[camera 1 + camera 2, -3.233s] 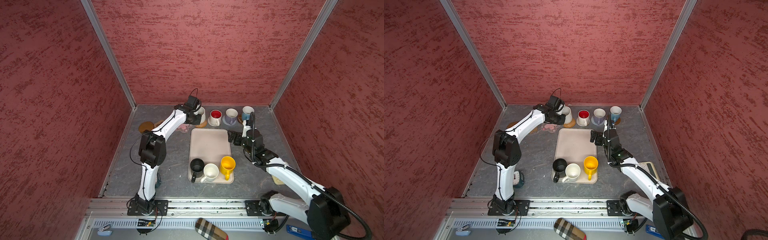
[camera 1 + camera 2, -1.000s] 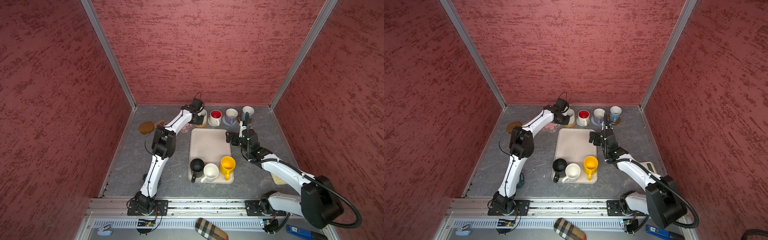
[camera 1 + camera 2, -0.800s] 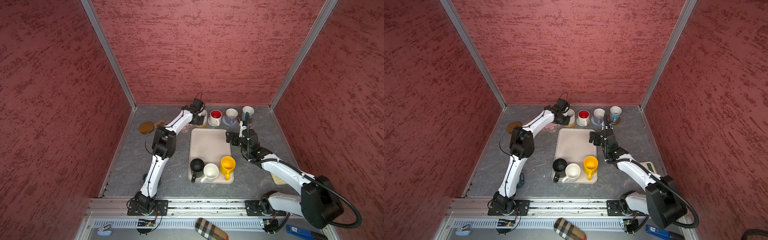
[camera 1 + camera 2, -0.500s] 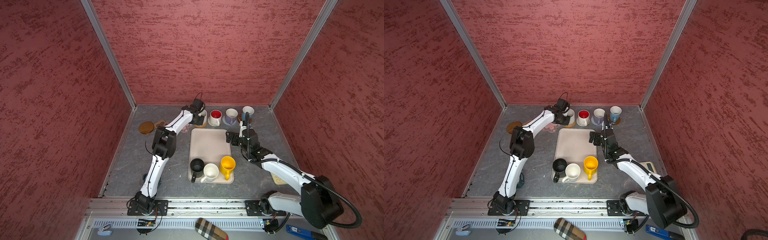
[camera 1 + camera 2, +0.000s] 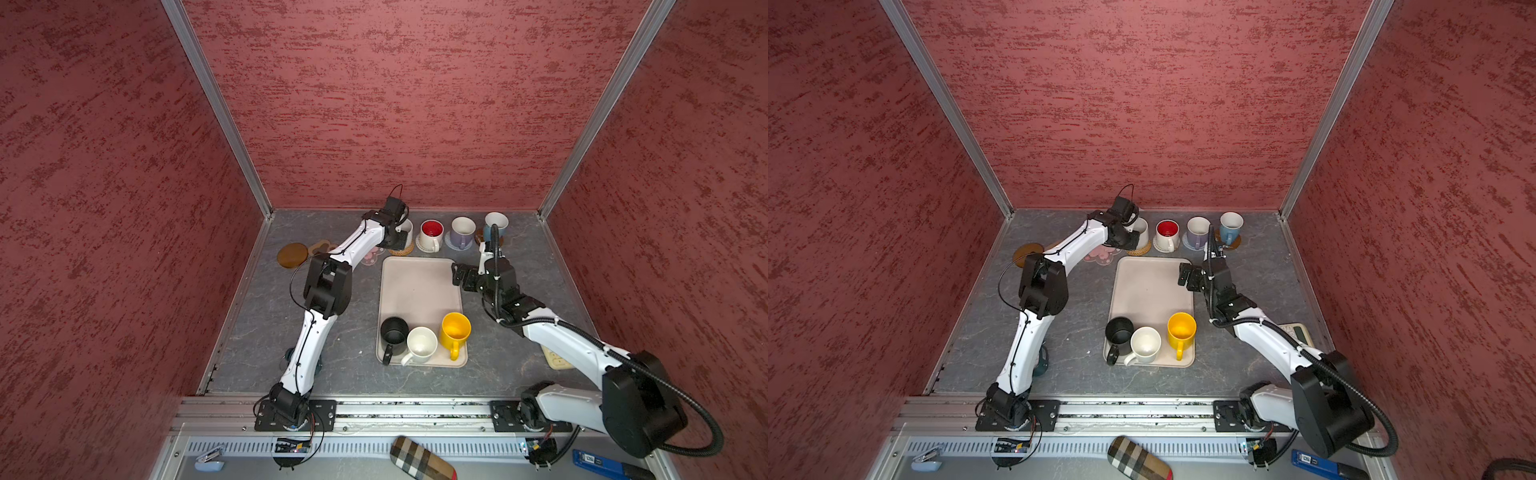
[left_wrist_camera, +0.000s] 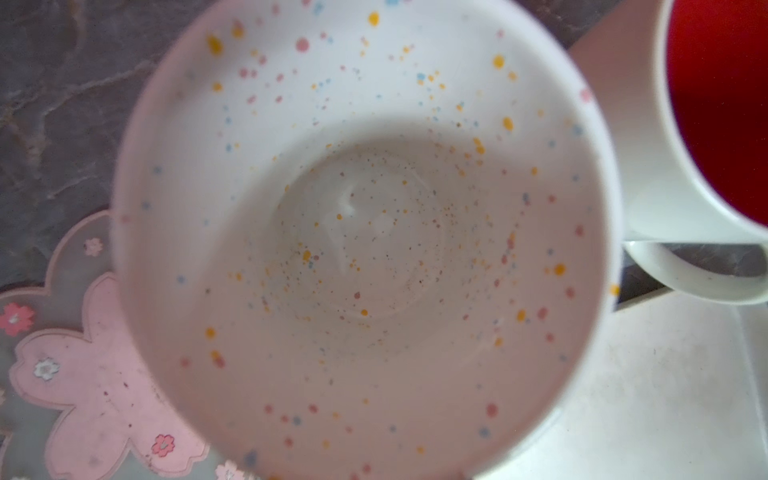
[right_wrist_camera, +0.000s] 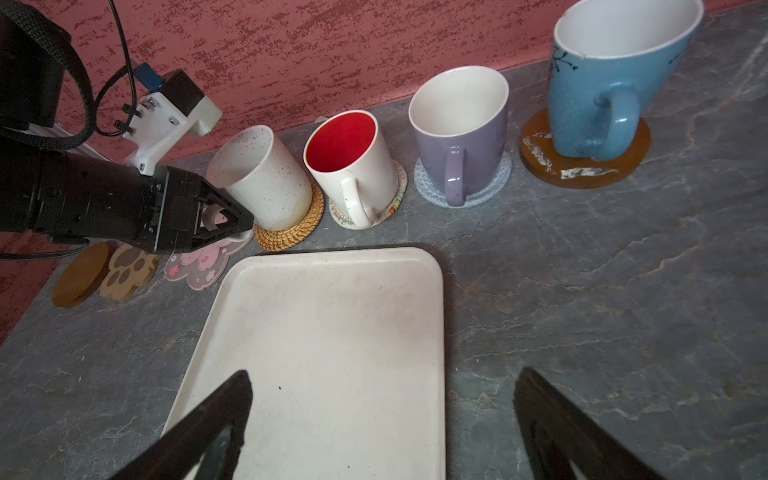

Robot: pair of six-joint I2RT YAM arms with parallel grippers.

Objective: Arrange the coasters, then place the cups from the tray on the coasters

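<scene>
Grey stone-look surface (image 5: 270, 332) under red walls: we see the speckled white mug (image 7: 259, 174) on the rattan coaster (image 7: 299, 228) near the far edge. Our left hand (image 7: 239, 222) is at its handle, but we cannot tell its grip. The black mug (image 5: 394, 330), white mug (image 5: 422, 343) and yellow mug (image 5: 456, 328) sit at the tray's (image 5: 415, 286) near end. Our right hand (image 5: 457, 277) hovers, fingers apart, over its far right corner.

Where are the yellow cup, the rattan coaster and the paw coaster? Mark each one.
yellow cup (image 5: 456, 330): a top view, inside its open mouth.
rattan coaster (image 7: 286, 239): right wrist view, exposed front rim.
paw coaster (image 7: 126, 272): right wrist view, middle of its top face.
</scene>
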